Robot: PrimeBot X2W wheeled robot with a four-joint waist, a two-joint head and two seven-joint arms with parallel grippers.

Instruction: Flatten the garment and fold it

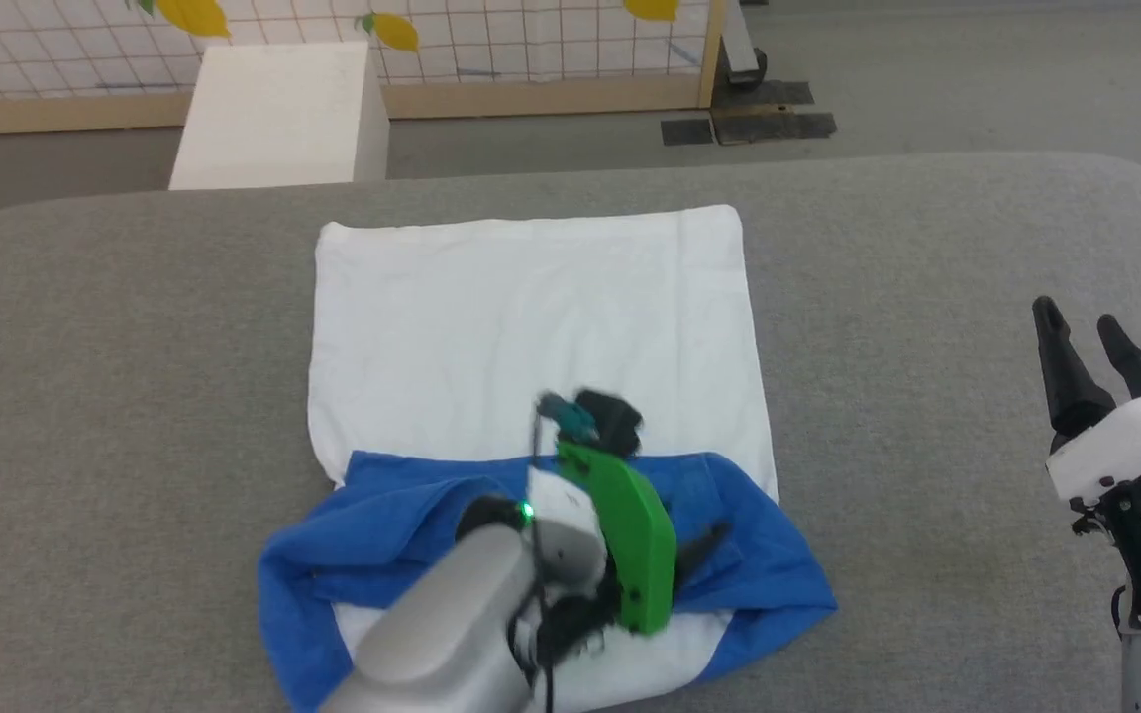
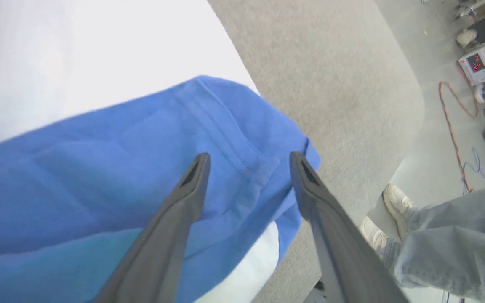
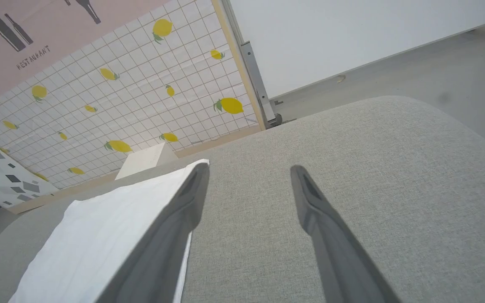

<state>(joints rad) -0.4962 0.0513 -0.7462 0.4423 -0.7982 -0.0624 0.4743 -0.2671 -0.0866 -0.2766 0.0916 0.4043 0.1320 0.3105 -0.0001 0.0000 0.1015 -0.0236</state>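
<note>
Blue-and-white shirt [image 1: 531, 327] is lying at frame centre on the grey padded table [image 1: 927, 297], with its blue sleeves folded across the lower part. Left gripper [image 2: 249, 158] is hovering over the blue fold, fingers spread wide and holding nothing, well above the cloth. Right gripper [image 1: 1086, 322] is waiting at right, likewise spread and empty. The bunched lower-right corner is wanting smoothing before any upward fold

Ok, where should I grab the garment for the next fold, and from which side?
On the garment, probably the blue sleeve end at its near right, from above with the open left gripper: it lies bunched and raised, while the white body lies flat.
</note>
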